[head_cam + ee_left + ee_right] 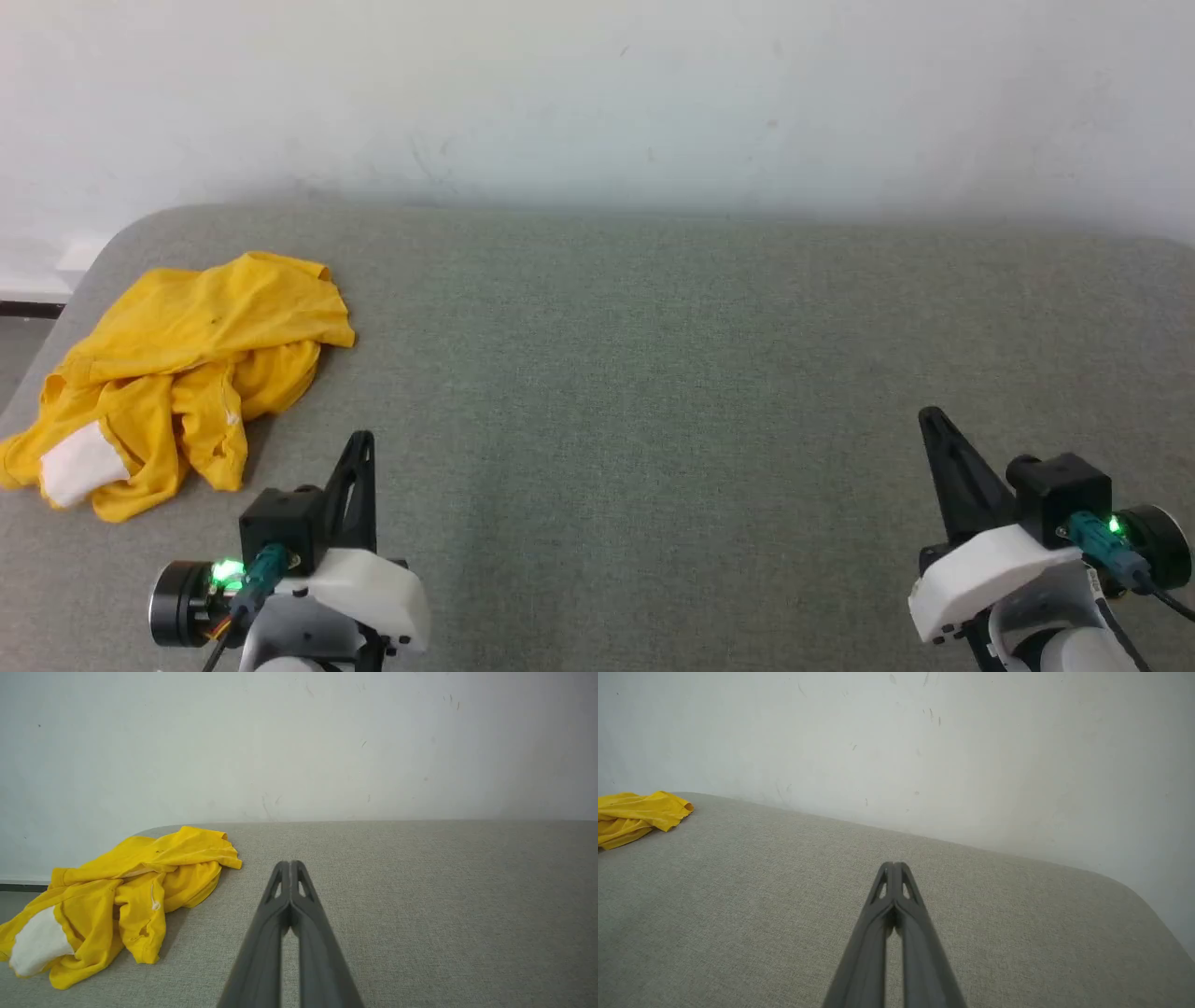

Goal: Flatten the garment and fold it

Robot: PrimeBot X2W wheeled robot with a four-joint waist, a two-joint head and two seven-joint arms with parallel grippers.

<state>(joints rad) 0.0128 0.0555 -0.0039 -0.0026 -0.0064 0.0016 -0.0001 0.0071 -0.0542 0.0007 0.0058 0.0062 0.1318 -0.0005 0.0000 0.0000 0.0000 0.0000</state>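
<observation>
The garment is a crumpled bright yellow T-shirt with one white patch showing, bunched near the far left corner of the grey table. Its printed face is hidden in the folds. My left gripper sits shut at the lower left, just right of the garment and apart from it. In the left wrist view the garment lies left of the closed fingertips of my left gripper. My right gripper is shut at the lower right, far from the cloth. The right wrist view catches the garment at its left edge, well beyond my right gripper.
A white wall rises directly behind the table. The table's rounded left corner lies right behind the garment, with floor beyond it. The rounded right corner shows in the right wrist view.
</observation>
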